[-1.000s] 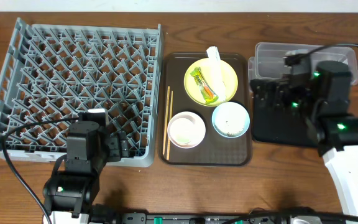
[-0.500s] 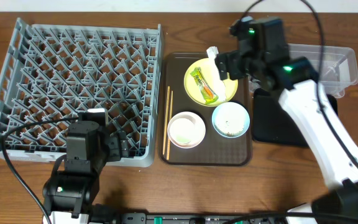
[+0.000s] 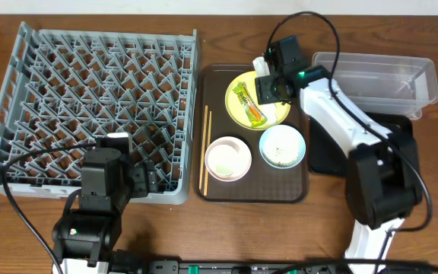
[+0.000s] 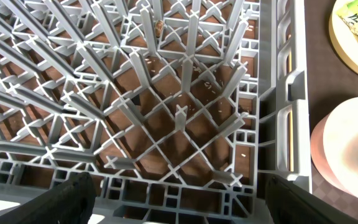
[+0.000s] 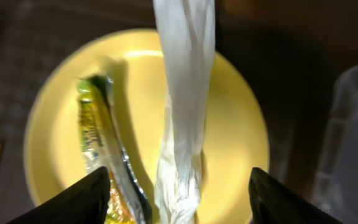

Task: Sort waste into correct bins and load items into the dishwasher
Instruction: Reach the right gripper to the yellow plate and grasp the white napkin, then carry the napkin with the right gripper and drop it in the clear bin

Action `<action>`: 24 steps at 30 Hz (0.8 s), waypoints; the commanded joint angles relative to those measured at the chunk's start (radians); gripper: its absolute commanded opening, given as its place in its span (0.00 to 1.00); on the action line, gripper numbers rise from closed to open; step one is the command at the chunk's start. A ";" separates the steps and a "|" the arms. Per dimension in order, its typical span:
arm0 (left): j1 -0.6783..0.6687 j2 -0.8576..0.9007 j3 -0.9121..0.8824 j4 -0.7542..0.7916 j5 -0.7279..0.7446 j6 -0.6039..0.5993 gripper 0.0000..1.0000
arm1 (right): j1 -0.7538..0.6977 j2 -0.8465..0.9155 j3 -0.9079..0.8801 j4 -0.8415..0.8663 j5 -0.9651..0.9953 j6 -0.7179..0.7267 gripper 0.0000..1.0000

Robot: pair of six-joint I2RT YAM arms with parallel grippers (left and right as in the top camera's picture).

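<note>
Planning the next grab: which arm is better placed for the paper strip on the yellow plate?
Right: the right end effector hovers open over the paper strip on the yellow plate; the left end effector is over the dish rack.

Right arm (image 3: 341,125): white link shells, black joint housings, green indicator lights (image 3: 301,74) lit. Left arm (image 3: 101,183): black housings, white label on top. Black cables (image 3: 21,205) trail from both. Tool fingers (image 4: 73,196): matte black.

A dark brown rectangular plastic serving tray (image 3: 255,187) is set right of centre on a brown wood-grain tabletop (image 3: 226,228), its long sides running near to far. Table wood is seen on all sides of it.
</note>
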 commanded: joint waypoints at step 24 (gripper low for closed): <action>0.006 -0.006 0.025 -0.011 -0.005 -0.005 0.90 | -0.108 -0.235 0.022 -0.001 0.243 0.232 0.01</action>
